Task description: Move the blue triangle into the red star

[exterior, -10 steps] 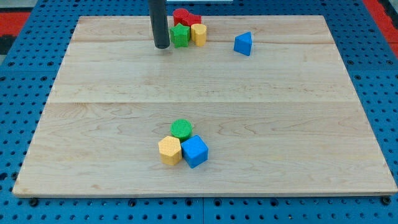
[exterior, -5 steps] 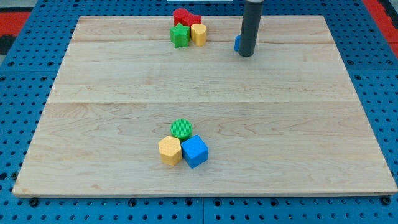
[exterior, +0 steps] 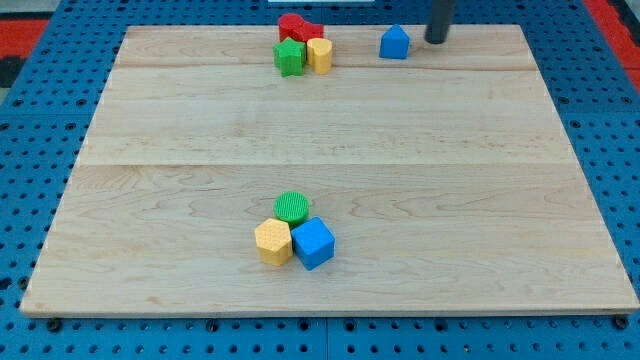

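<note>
The blue triangle point(exterior: 395, 42) lies near the view's top, right of centre. The red star point(exterior: 295, 27) sits at the top centre, partly behind a green star point(exterior: 290, 57) and a yellow block point(exterior: 320, 53) that touch it. My tip point(exterior: 436, 41) is just to the right of the blue triangle, a small gap apart from it, near the board's top edge.
A green round block point(exterior: 292, 207), a yellow hexagonal block point(exterior: 272, 242) and a blue cube point(exterior: 313, 243) cluster together at the lower centre. The wooden board point(exterior: 500, 200) lies on a blue pegboard surface.
My tip swept from left of the green star across to the right and up, past the blue triangle. The triangle moved up, toward the top edge.
</note>
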